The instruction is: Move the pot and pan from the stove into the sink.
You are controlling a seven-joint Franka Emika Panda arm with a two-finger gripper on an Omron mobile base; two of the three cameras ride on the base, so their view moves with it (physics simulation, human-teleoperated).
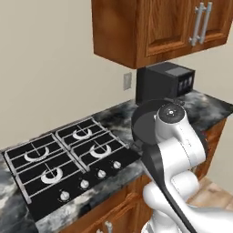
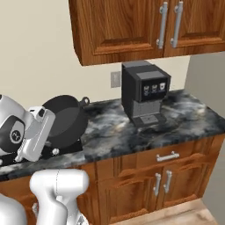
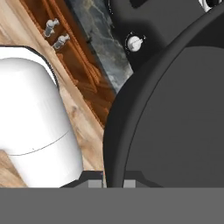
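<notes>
Clearly the round black cooking pot (image 2: 66, 118) with its small loop side handle is off the black gas stove (image 1: 68, 154). It hangs in the air over the stove's right-hand edge, tipped up steeply so that its dark inside faces outward, with one loop handle sticking up on the side away from the stove. All four grates of the stove stand bare.

The claw (image 3: 114, 181) is almost fully closed, its two dark tips pinching the pot's thin rim from inside and outside.

To my eye the pot is a stiff metal thing with some weight and a smooth wall. Hung from a single spot on the rim, it could swing or slip round between the tips if the arm turns quickly. The rim or a loop handle looks like the only sensible place to grip it, since the body is too wide for the claw.

The white arm rises folded from its base in front of the stove's right corner. Its upper link leans toward the black-and-grey marbled countertop (image 2: 132, 127), and the wrist is turned sideways so the hand slants up under the pot. Along the claw I see one silver knob (image 3: 134, 42) of the stove, with the wooden cabinet fronts below it.
</notes>
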